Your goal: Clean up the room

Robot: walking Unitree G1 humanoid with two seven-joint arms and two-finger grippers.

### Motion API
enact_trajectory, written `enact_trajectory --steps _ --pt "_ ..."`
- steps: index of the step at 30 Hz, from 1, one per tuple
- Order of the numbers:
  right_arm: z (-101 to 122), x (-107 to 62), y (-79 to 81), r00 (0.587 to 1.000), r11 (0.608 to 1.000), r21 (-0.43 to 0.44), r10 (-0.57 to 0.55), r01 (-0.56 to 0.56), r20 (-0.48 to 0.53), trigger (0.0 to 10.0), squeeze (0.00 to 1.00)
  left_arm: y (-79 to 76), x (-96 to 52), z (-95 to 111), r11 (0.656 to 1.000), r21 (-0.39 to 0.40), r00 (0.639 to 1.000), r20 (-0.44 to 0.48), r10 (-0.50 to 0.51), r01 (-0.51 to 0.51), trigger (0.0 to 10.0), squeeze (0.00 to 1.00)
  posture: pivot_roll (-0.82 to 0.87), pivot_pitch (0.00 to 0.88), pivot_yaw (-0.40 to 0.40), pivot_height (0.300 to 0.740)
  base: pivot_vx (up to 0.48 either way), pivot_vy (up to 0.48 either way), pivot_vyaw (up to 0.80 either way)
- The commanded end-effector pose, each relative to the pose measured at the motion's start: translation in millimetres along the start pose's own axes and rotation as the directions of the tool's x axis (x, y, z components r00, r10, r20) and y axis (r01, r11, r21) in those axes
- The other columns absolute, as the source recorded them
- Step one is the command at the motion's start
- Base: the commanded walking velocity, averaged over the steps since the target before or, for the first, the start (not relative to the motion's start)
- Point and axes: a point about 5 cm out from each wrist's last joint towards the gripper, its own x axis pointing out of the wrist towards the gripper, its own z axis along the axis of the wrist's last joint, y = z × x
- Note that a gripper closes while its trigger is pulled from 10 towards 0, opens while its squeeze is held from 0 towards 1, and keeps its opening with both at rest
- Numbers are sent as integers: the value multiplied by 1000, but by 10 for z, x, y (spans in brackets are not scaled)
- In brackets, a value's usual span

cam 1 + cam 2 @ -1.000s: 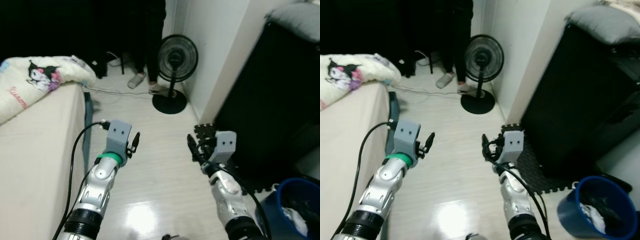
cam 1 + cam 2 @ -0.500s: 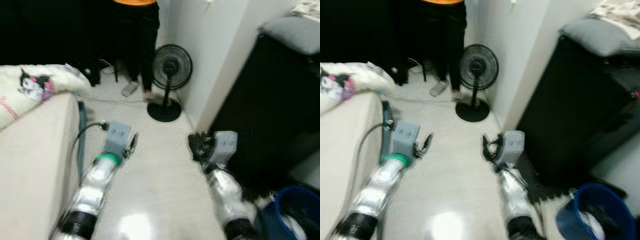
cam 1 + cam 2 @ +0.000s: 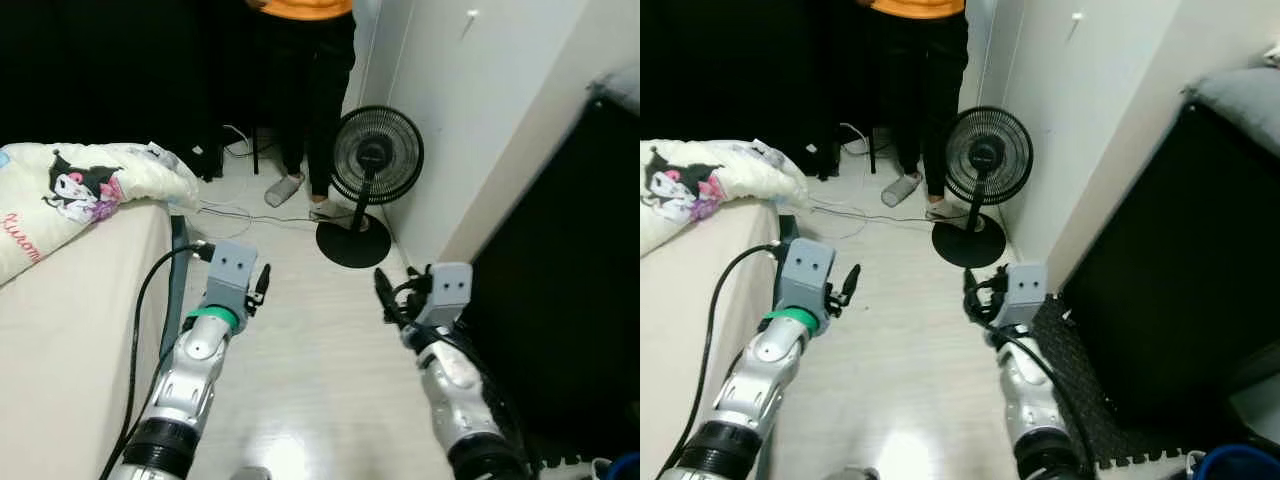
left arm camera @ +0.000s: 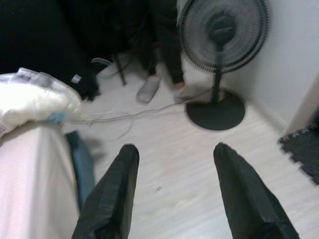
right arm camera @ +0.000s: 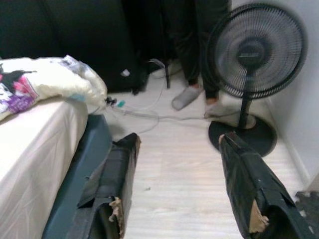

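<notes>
Both arms are raised in front of me over the pale wood floor (image 3: 310,380). My left gripper (image 3: 262,279) is open with nothing between its fingers, beside the bed (image 3: 60,330). My right gripper (image 3: 383,294) is open and empty too, a little short of the black standing fan (image 3: 375,160). The left wrist view looks past the left gripper (image 4: 174,149) at the fan (image 4: 222,30) and loose cables (image 4: 124,117) on the floor. A white blanket (image 3: 75,185) with a cartoon print lies bunched at the bed's far end.
A person (image 3: 310,90) in dark trousers and socks stands behind the fan. A tall black cabinet (image 3: 565,300) lines the right side, with a black foam mat (image 3: 1090,400) at its foot. The rim of a blue bucket (image 3: 1240,465) peeks in at the bottom right.
The camera has swung, so the bucket has slid almost out at the bottom right and the person shows lower down. Both arms keep the same raised pose.
</notes>
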Motion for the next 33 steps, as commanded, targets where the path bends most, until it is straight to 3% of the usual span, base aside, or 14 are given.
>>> enact_trajectory --steps 1,33 --pt "-49 -57 -93 999 999 -2 -34 34 -23 10000 0 -62 -7 -18 1000 3 1000 -10 -16 16 10000 98 39 46 24 740 469 0 0" --pt "-68 -56 -66 999 1000 -1 -29 29 -34 10000 0 -54 3 -7 1000 7 1000 -6 -13 13 10000 98 42 53 26 740 471 0 0"
